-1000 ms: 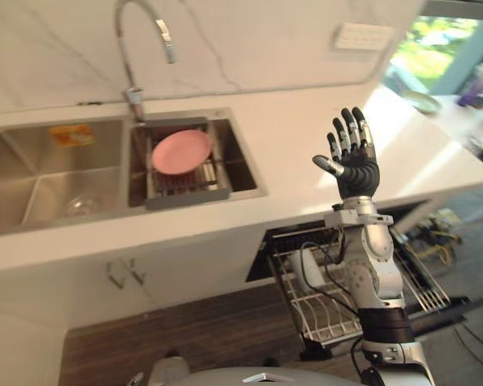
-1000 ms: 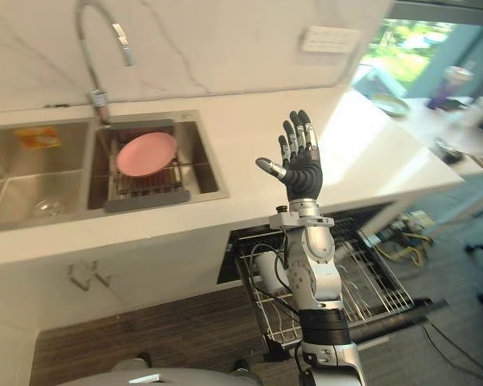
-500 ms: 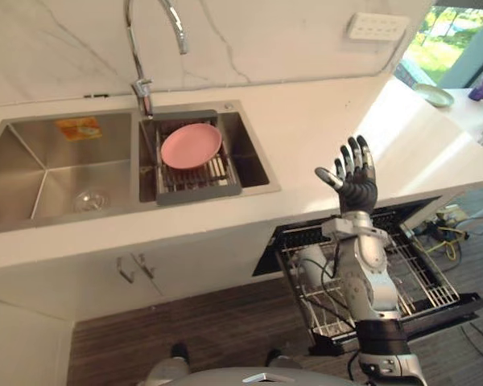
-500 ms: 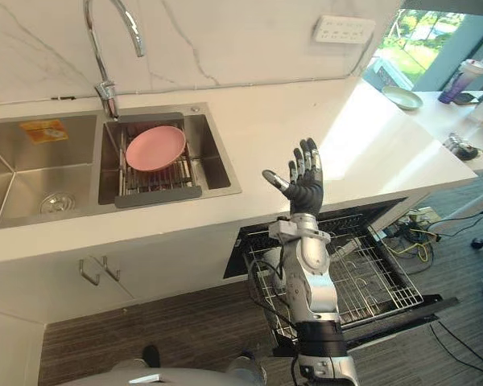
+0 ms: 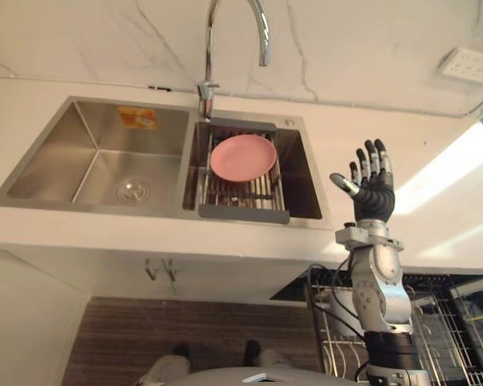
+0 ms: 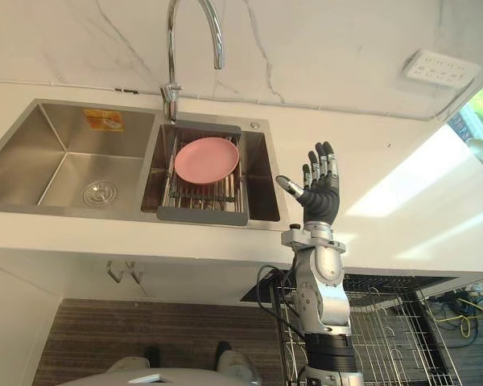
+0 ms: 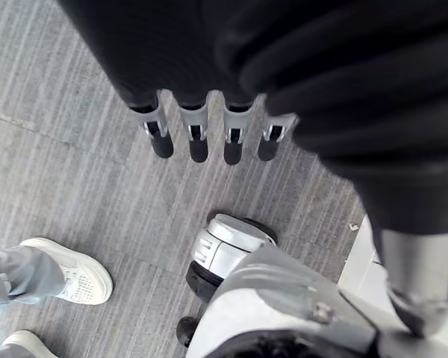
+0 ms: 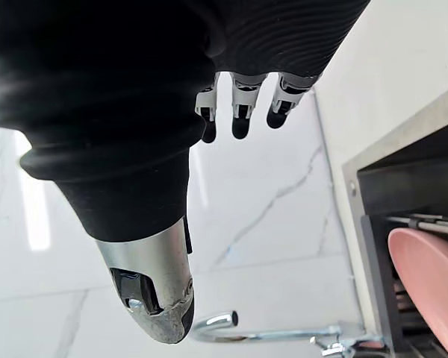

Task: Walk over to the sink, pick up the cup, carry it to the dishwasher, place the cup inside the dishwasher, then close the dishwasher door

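Cup's whereabouts I cannot tell: the sink (image 5: 97, 153) has a pink plate (image 5: 243, 158) on a rack (image 5: 240, 211) in its right basin, and both hands are empty. The right hand (image 5: 372, 193) is raised before the counter, right of the sink, fingers straight and spread; the left hand (image 7: 198, 138) hangs toward the floor, fingers straight. I judge the pick-up step in hand: the cup must first be found, then the right hand lowered to it.

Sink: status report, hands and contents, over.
Right hand open, raised above the counter. Left hand open, hanging over the floor. Pink plate on the sink rack, right basin; both hands empty.
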Robot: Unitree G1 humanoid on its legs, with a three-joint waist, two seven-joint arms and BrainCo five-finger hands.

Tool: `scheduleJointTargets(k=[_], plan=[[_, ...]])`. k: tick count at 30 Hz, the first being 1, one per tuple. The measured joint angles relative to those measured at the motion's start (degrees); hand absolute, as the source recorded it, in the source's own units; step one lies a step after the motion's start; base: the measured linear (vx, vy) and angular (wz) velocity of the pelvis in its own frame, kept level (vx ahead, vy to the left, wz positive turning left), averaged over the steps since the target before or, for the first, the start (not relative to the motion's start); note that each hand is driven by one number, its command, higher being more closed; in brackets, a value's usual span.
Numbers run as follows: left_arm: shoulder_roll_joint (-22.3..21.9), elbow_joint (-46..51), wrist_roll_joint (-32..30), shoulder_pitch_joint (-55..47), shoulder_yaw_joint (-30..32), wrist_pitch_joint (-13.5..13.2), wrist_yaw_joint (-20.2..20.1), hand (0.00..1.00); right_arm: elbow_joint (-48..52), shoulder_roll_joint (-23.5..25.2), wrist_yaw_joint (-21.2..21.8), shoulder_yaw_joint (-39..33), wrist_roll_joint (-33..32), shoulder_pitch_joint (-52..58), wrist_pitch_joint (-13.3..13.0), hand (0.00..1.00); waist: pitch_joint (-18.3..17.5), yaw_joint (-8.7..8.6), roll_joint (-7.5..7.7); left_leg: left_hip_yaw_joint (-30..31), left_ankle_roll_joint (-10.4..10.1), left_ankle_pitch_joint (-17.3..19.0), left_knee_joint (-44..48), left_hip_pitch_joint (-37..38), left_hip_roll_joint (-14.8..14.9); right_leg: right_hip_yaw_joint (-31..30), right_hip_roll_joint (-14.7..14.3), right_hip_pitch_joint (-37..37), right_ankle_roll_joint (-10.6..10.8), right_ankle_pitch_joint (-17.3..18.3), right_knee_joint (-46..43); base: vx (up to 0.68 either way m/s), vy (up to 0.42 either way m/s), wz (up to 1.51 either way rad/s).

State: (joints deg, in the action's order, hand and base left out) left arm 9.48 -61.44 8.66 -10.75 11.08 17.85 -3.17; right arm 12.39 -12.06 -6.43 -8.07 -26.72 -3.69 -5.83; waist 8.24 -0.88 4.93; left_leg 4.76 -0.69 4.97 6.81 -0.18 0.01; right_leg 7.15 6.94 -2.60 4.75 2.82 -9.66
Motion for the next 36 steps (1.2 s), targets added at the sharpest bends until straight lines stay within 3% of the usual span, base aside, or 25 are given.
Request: scheduleJointTargets(k=[9,14,19,22,23,25,27,28,29,30,32,36], plan=[[-0.5,0.1,0.0,-0.3,-0.5,-0.5,3.9,0.00,-0.1,0.5,-0.3,-1.0,0.2,2.3,-0.3,0.00,-0.7,0.84,0.05,0.3,0.1,-1.1,-3.6,1.5,-0.3,2.0,0.4,3.1,0.6,-0.4,3.5,0.02,0.001,0.10],[-0.5,0.3,0.0,-0.7,-1.2,-0.8,4.2,0.00,-0.4,0.5,0.3,-1.0,10.6,4.0,-0.3,0.00,-1.9,0.77,-0.22,-1.1,0.2,-2.1,-6.0,3.3,-0.7,3.2,1.3,5.1,1.1,-0.7,5.0,0.03,0.033,0.11],[-0.3,2.0,-0.6,-0.7,-2.2,0.2,2.0,0.00,-2.6,0.0,2.6,-0.5,16.1,2.8,0.2,0.00,-2.1,0.39,-0.43,-4.1,0.1,-2.3,-5.2,3.3,-0.8,4.9,1.9,6.6,1.7,-0.3,4.9,0.00,0.024,0.22],[-0.5,2.3,0.2,-0.2,-2.3,1.0,1.6,0.00,-4.6,-1.2,2.5,1.2,16.1,0.6,1.7,0.00,-2.0,0.49,-1.35,-5.0,0.3,0.4,0.6,0.7,-0.7,5.5,1.9,6.6,1.4,1.1,3.3,-0.04,0.009,0.21],[-0.9,2.3,0.8,-0.1,-2.2,0.8,1.7,0.00,-4.6,-2.3,2.2,1.2,16.0,0.6,2.4,0.00,-1.8,0.94,-2.60,-5.1,0.4,3.3,6.4,-2.0,0.1,5.8,1.2,6.7,0.8,2.7,2.2,-0.08,0.004,0.21],[-1.6,2.0,4.0,-0.4,-2.1,-0.5,3.2,0.00,-4.6,-3.1,1.5,1.4,15.8,0.6,3.2,0.00,-1.4,1.20,-4.36,-7.7,-0.1,5.0,15.3,-4.7,2.2,5.6,0.4,7.4,0.0,4.6,0.9,-0.06,0.011,0.30],[-2.2,2.2,7.5,-0.8,-2.0,-0.8,4.5,0.00,-4.7,-3.3,0.0,1.3,15.6,0.6,3.9,0.00,-0.6,1.42,-5.29,-9.4,-2.3,4.3,24.1,-8.1,3.6,5.6,0.2,8.3,0.0,5.5,-0.1,-0.09,0.029,0.17],[-2.3,2.3,7.6,-1.3,-1.7,-0.8,4.1,0.00,-4.7,-2.9,-0.8,1.3,15.4,0.7,4.2,0.00,0.1,1.89,-4.30,-9.6,-4.2,2.4,26.6,-9.8,3.2,5.3,1.2,8.9,-0.4,5.4,0.0,-0.08,0.006,-0.05],[-2.4,2.3,7.3,-1.5,-1.6,-0.8,3.8,0.00,-4.7,-2.8,-1.3,1.3,15.3,0.6,4.2,0.00,0.1,2.11,-4.40,-9.6,-4.0,2.4,26.2,-9.7,3.0,5.1,1.7,8.9,-0.4,5.4,-0.1,-0.04,0.030,-0.16],[-3.4,2.3,6.3,-3.1,-1.5,-0.7,2.8,0.00,-4.7,-2.7,-3.0,1.1,15.5,0.7,4.2,0.00,0.0,2.17,-6.31,-8.3,-3.4,0.6,18.0,-8.1,3.4,4.7,1.3,8.3,0.0,5.6,-0.4,-0.04,0.064,-0.17],[-4.4,2.3,5.1,-4.1,-0.9,-0.8,2.6,0.00,-5.1,-2.7,-4.1,1.2,15.7,0.8,4.4,0.00,0.1,2.20,-7.31,-7.7,-2.1,2.2,13.7,-6.0,3.3,4.1,1.1,7.8,0.6,6.0,-0.9,-0.03,0.089,-0.18],[-3.6,1.7,4.6,-4.4,0.1,-0.4,2.8,0.00,-5.5,-2.0,-5.3,3.0,15.7,0.8,5.2,0.00,0.1,1.88,-5.41,-9.5,-0.3,-0.4,5.2,-3.6,0.4,2.6,3.3,6.3,1.6,4.9,-0.4,0.04,0.080,-0.06]])
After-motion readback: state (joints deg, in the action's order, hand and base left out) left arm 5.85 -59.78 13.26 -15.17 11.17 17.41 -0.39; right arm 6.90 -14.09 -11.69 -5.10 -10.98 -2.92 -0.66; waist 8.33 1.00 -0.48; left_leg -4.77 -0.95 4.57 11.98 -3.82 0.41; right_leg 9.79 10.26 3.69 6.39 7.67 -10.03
